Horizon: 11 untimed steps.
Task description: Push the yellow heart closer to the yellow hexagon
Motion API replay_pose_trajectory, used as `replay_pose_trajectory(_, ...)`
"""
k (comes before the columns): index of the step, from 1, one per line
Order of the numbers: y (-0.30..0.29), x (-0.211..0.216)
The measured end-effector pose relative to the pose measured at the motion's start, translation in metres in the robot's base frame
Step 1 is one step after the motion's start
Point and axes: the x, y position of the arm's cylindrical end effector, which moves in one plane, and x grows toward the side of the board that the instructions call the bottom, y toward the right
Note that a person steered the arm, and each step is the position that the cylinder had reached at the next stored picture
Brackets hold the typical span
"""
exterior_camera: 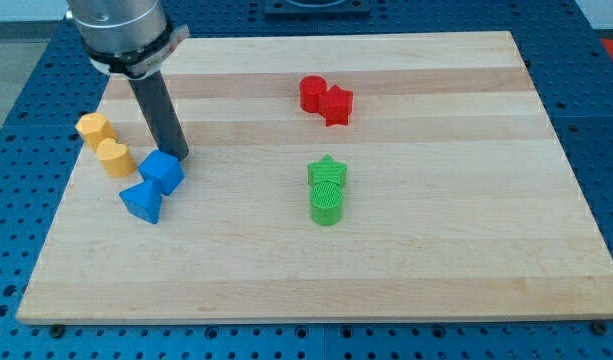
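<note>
The yellow hexagon (pixel 93 129) sits near the board's left edge. The yellow heart (pixel 114 157) lies just below and right of it, touching or nearly touching it. My tip (pixel 176 157) rests on the board to the right of the heart, just above the blue cube (pixel 162 171) and close to touching it. The rod rises up and to the left toward the arm at the view's top left.
A blue triangle (pixel 143 201) lies below and left of the blue cube. Two red blocks (pixel 325 98) sit together at the upper middle. A green star (pixel 327 173) and a green cylinder (pixel 326 205) stand together at the centre. The wooden board (pixel 466 260) has edges all round.
</note>
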Motion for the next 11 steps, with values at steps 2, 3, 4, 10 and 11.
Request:
replay_pose_trajectory(2,0.003,0.028)
replay_pose_trajectory(3,0.0,0.031)
replay_pose_trajectory(4,-0.022,0.024)
replay_pose_trajectory(10,-0.095,0.026)
replay_pose_trajectory(11,-0.078,0.041)
